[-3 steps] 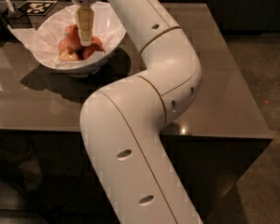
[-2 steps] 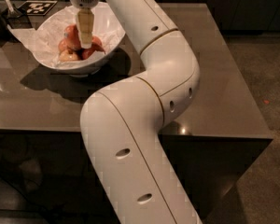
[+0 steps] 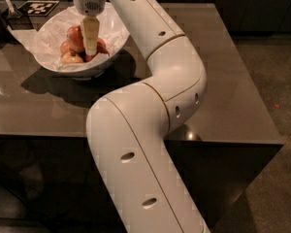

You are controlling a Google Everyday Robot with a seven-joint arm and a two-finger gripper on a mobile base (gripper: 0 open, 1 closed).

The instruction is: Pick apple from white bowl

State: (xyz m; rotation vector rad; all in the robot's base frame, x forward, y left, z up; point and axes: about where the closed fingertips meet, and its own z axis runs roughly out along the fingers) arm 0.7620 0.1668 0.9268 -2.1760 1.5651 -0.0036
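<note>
The gripper points down at a tilt into the white bowl, its tip sunk among the fruit near the middle of the heap. Only its narrow cream edge shows, so I cannot tell whether it is spread, closed, or pinching anything.

The apple, the biggest and reddest with a glossy sheen, sits just to the picture-left of the gripper and touches or nearly touches its side. It lies inside the bowl, on top of the pile. Below it, and also left of the gripper's tip, is a smaller red apple, with a pale yellowish apple lower still. Another red apple lies on the opposite side of the tip.

Crumpled white paper lines the bowl and spills over its rim, away from the gripper towards the picture's left. The bowl stands on a dark glossy table. The white arm rises from the foreground, bends over the table, and reaches back to the bowl. Beyond the gripper, at the table's far edge, lies a black-and-white marker tag
</note>
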